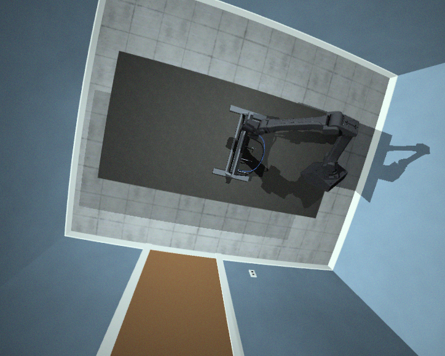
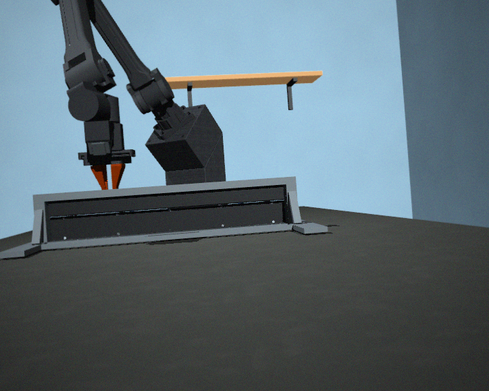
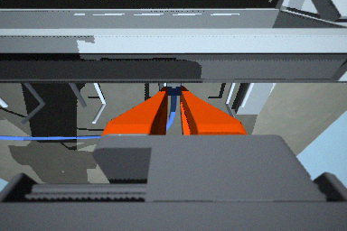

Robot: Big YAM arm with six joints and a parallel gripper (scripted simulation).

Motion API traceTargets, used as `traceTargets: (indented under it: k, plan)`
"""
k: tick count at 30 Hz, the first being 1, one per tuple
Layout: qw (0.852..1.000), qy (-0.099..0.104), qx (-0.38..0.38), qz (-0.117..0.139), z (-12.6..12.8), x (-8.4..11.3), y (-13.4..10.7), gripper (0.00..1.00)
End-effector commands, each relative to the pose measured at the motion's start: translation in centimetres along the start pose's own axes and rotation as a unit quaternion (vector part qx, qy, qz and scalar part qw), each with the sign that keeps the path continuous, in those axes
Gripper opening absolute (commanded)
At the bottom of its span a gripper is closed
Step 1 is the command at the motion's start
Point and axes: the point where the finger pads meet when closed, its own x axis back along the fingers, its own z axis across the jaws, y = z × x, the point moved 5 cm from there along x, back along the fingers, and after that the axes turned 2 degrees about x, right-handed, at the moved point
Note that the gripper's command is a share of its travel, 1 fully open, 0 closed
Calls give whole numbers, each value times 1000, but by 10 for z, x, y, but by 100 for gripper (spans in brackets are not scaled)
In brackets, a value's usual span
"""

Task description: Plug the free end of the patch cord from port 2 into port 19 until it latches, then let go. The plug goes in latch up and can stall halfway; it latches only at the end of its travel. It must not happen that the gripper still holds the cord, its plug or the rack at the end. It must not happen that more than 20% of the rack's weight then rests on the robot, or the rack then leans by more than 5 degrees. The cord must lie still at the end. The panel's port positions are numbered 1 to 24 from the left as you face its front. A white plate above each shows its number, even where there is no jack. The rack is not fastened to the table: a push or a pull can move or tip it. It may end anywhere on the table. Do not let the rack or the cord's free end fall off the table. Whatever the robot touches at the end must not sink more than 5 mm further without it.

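Jaws grip the dark blue plug [image 3: 173, 90] at the rack's [image 2: 161, 190] front, near its right end. Push straight, latch up, gently to full travel; hard shoves could slide the rack across the tabletop [image 2: 288, 304].

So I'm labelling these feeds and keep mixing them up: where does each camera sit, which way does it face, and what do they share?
Top: high overhead, looking down on the table, rack, blue patch cord and whole arm.
Exterior: low on the table, facing the rack's rear, arm behind.
Wrist: on the gripper, looking along orange fingers at the plug under the rack's rail.
Shared: wrist and top both show the cord.
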Motion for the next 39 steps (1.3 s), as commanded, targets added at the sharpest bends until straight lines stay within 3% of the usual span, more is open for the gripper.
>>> traceTargets:
  k: [1, 39]
  plan:
    - [998, 2, -12, -61, 4, 20, 47, 0]
    - [998, 1, -13, -60, 3, 23, 53, 0]
